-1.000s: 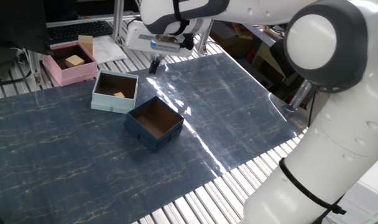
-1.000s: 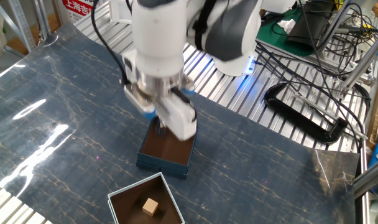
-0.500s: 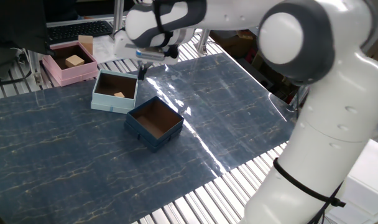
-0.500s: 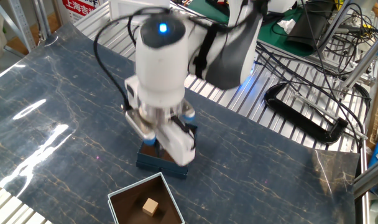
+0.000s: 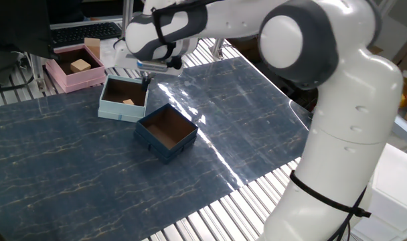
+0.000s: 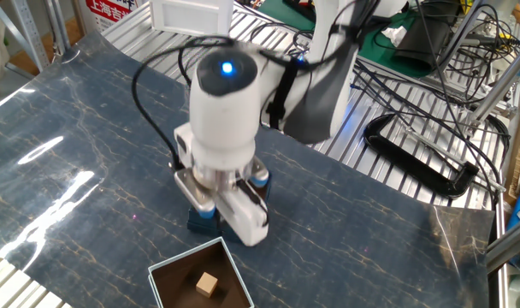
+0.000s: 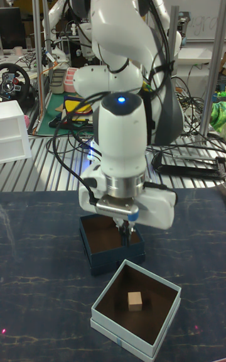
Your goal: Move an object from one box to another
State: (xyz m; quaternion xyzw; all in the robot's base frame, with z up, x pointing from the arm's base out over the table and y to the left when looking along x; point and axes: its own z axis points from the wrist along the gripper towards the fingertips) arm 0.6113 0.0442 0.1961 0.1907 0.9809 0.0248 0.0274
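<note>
going by the tall fixed view, nearest the camera is the square light-blue shallow cardboard box with a brown inside (image 7: 135, 309), sitting flat on the dark blue marbled table mat (image 7: 37, 286). the small tan wooden cube (image 7: 135, 300) rests on the floor of that box, about in the middle, nothing touching it.

just behind that is the square dark navy-blue cardboard box with a brown inside (image 7: 108, 242), close beside the light-blue one. no cube in it.

the white panda arm's two-finger gripper (image 7: 125, 228) hangs over the spot where the two boxes meet, pointing down, above the rims and clear of the cube. the fingers look close together with nothing between them, but it's small and dark so i can't tell how wide the jaws really are.

from one fixed view the gripper (image 5: 145, 80) sits over the far edge of the light-blue box (image 5: 124, 98), and further back on the slatted metal bench there's a pink cardboard box (image 5: 74, 72) with a bigger tan block (image 5: 80, 65) in it.
</note>
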